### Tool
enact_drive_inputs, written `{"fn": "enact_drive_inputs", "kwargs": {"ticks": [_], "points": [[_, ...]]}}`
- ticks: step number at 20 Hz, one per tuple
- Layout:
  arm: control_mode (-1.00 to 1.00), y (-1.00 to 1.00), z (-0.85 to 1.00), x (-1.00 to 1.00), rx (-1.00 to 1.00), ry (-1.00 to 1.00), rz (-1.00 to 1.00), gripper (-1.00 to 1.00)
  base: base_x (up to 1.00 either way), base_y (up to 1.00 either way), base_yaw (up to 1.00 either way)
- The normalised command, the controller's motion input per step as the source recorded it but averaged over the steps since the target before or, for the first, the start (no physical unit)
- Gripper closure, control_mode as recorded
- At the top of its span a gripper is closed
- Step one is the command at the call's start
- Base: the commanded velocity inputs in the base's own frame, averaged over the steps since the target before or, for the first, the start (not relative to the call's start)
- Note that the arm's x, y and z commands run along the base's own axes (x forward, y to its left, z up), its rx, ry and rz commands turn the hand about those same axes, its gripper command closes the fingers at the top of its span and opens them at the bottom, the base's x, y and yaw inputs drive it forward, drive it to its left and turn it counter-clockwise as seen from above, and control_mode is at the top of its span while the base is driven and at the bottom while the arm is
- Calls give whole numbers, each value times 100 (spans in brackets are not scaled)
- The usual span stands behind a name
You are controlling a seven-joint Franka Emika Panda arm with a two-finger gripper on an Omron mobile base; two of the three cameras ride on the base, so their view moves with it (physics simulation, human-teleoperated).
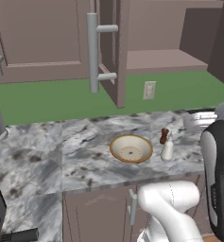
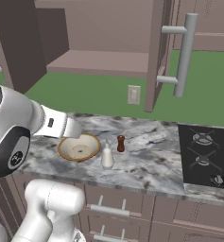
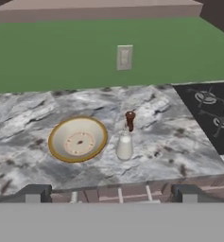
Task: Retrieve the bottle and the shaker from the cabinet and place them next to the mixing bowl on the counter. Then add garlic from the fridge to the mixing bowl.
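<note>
- While I watch the left base view, I find the mixing bowl (image 1: pixel 131 148) on the marbled counter (image 1: pixel 47 151), with the pale bottle (image 1: pixel 168 149) just to its right and the brown shaker (image 1: pixel 164 136) close behind that bottle. Above, a cabinet door (image 1: pixel 111 47) stands swung out over a bare shelf (image 1: pixel 160 60), and a wall outlet (image 1: pixel 149 90) sits on the green backsplash.
- From the right base view, I see the same trio, bowl (image 2: pixel 79 147), bottle (image 2: pixel 107 157) and shaker (image 2: pixel 121 143), with the stovetop (image 2: pixel 208 158) well off to their right.
- Through the hand view, my gripper (image 3: pixel 111 194) hangs back over the counter's front edge, released, its jaws spread wide and holding nothing. The bowl (image 3: pixel 78 140), bottle (image 3: pixel 124 146) and shaker (image 3: pixel 130 121) stand ahead of the fingertips (image 3: pixel 33 194), well apart from them.
</note>
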Motion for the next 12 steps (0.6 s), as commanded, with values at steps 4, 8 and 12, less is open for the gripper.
{"fn": "enact_drive_inputs", "kwargs": {"ticks": [4, 8, 12], "points": [[-100, 21, 10, -39, 0, -7, 8, -100, 0, 0, 0], [-100, 28, 6, -9, 0, -2, 3, -100, 0, 0, 0], [-100, 16, 3, 0, 0, 0, 0, -100, 0, 0, 0]]}}
